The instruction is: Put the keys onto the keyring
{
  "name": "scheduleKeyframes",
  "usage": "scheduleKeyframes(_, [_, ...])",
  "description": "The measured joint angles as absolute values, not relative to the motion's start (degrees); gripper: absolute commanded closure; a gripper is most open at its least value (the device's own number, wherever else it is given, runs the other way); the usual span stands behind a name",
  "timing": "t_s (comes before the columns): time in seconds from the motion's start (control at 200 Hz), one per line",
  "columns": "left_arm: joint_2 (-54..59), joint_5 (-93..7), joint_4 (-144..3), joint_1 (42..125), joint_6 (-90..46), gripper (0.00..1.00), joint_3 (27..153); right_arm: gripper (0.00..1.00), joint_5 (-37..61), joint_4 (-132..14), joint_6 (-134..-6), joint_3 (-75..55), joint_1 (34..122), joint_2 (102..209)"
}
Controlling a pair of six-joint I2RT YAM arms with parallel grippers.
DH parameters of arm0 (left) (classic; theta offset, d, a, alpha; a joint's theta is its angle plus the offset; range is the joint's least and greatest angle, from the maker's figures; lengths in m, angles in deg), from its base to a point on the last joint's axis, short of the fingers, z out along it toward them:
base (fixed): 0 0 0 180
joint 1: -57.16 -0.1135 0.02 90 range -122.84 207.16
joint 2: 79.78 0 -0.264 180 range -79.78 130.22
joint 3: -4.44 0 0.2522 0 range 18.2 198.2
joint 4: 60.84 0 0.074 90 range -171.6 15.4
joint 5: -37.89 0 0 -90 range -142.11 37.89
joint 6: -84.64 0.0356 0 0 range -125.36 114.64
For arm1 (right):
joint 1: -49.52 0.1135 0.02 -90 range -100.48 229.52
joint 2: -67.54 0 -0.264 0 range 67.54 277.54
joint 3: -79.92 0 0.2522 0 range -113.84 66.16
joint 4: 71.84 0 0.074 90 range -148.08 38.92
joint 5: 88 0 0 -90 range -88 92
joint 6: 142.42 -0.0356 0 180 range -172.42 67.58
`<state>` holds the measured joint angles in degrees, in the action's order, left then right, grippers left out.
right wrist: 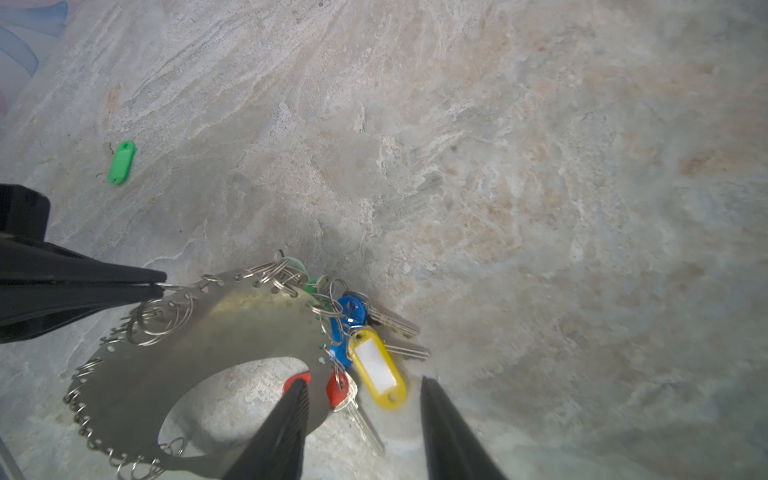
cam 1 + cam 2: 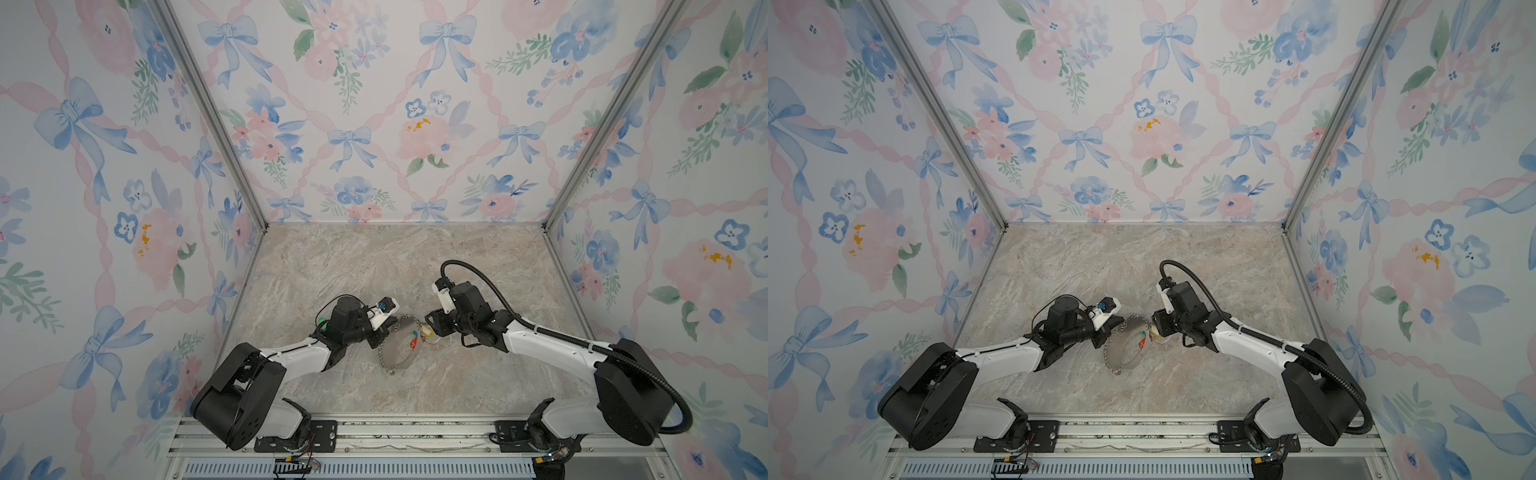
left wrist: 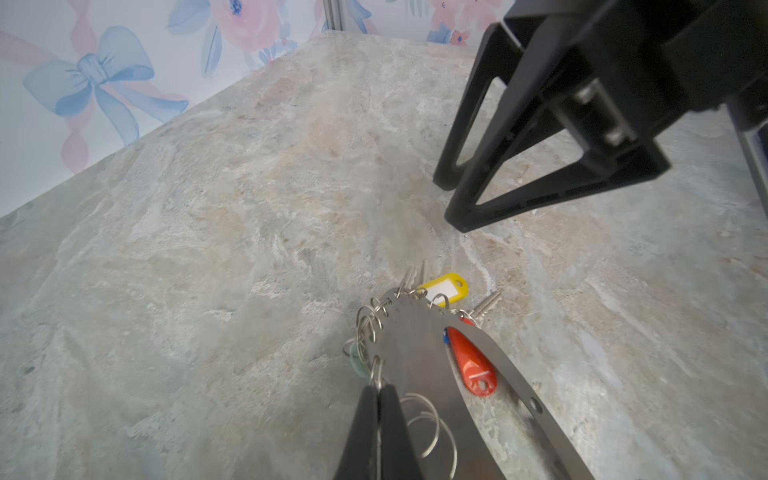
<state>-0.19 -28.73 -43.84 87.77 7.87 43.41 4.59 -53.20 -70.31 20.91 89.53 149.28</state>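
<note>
Centrally, flat grey metal keyring point(image 1: 187, 353), wire-ringed rim in the pinching left gripper point(image 3: 378, 388); right gripper point(image 1: 362, 380) agape over plastic-headed keys point(image 1: 353, 309).

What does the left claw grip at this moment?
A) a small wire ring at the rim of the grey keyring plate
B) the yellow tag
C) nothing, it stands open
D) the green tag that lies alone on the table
A: in the left wrist view the left claw is shut on a wire ring at the rim of the keyring.
</note>
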Motion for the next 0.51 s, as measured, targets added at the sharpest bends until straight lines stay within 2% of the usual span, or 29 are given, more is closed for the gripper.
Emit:
scheduleKeyframes(0.35, [4.7,-35.3,-46.4,87.9,-4.7,1.0,43.6,0.51,4.3,-50.9,-74.6,19.3,93.3,154.2])
scheduleKeyframes(0.505, [5.4,-36.4,-49.6,87.9,-10.4,0.83,44.7,0.49,4.3,-49.4,-74.7,17.9,93.6,155.2])
